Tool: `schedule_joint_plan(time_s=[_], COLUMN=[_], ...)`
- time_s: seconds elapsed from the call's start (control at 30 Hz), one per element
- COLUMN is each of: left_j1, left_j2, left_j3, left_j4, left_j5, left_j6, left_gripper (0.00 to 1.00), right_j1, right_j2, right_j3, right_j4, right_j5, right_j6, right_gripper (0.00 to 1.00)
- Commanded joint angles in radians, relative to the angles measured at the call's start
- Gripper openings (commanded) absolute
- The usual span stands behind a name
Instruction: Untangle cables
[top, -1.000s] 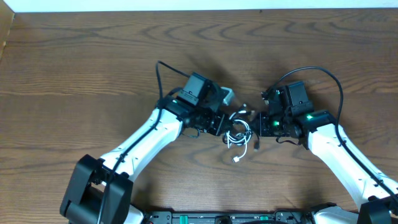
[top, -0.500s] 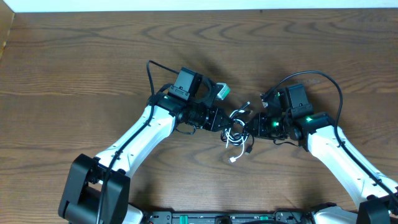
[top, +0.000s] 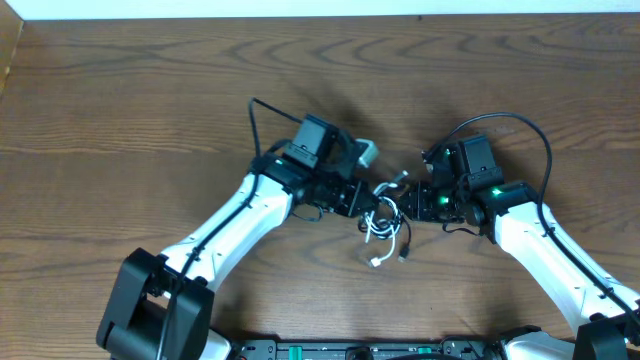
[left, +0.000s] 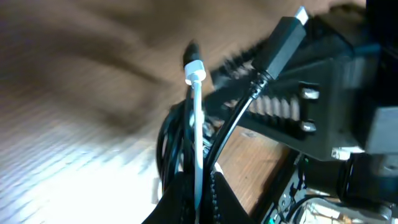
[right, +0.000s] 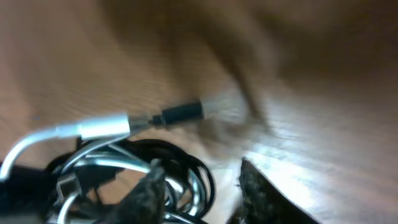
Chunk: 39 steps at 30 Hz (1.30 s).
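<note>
Knotted thin black & white cords (top: 383, 215): light, floppy, prob. slippery; left tool (left: 195, 183) pinches both strands, right tool (right: 202, 183) opening by bunch. Best grab nr plug ends.

From overhead, the crossings within the cables (top: 383, 215) are too small to be made out. In the left wrist view the table (left: 74, 93) is blurred (the cables are cut off by the bottom edge); the right wrist view is smeared throughout.
</note>
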Motion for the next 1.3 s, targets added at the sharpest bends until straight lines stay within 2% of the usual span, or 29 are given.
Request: schedule_joint_plan(time_s=[0.0, 0.1, 0.2, 0.3, 0.5, 0.53, 0.57, 0.63, 0.7, 0.8, 1.07, 1.27], left_j1=[-0.021, -0.022, -0.021, -0.021, -0.037, -0.042, -0.046, -0.048, -0.048, -0.048, -0.047, -0.047], left_j2=[0.003, 0.003, 0.003, 0.003, 0.012, 0.016, 0.022, 0.032, 0.041, 0.055, 0.101, 0.129], left_j3=[-0.010, -0.010, -0.010, -0.010, -0.013, -0.015, -0.016, -0.017, -0.017, -0.018, -0.018, -0.018], left_j4=[0.017, 0.026, 0.036, 0.035, -0.006, -0.008, -0.007, -0.012, -0.023, -0.057, -0.132, -0.132], left_j5=[0.003, 0.028, 0.047, 0.005, -0.332, -0.353, -0.354, -0.350, -0.350, -0.378, -0.588, -0.612], left_j6=[0.003, 0.003, 0.003, 0.003, -0.009, -0.009, -0.008, -0.008, -0.008, -0.008, -0.032, -0.082], left_gripper=[0.07, 0.07, 0.07, 0.07, 0.08, 0.12, 0.26, 0.48, 0.56, 0.58, 0.59, 0.59], right_j1=[0.009, 0.009, 0.009, 0.009, 0.009, 0.009, 0.009, 0.009, 0.009, 0.009, 0.002, 0.002], right_j2=[0.001, 0.001, 0.001, 0.001, 0.001, 0.001, 0.001, 0.001, 0.001, 0.001, 0.001, 0.001], right_j3=[-0.007, -0.007, -0.007, -0.007, -0.007, -0.007, -0.007, -0.007, -0.007, -0.007, -0.007, -0.007], right_j4=[-0.003, -0.010, -0.013, -0.029, -0.043, -0.043, -0.043, -0.044, -0.046, -0.046, -0.047, -0.047], right_j5=[0.059, 0.060, 0.055, 0.015, -0.019, -0.014, -0.012, -0.012, -0.012, -0.011, -0.011, -0.011], right_j6=[-0.151, -0.228, -0.303, -0.371, -0.403, -0.395, -0.388, -0.386, -0.385, -0.368, -0.351, -0.308], right_gripper=[0.44, 0.50, 0.50, 0.50, 0.46, 0.46, 0.46, 0.47, 0.47, 0.45, 0.46, 0.45])
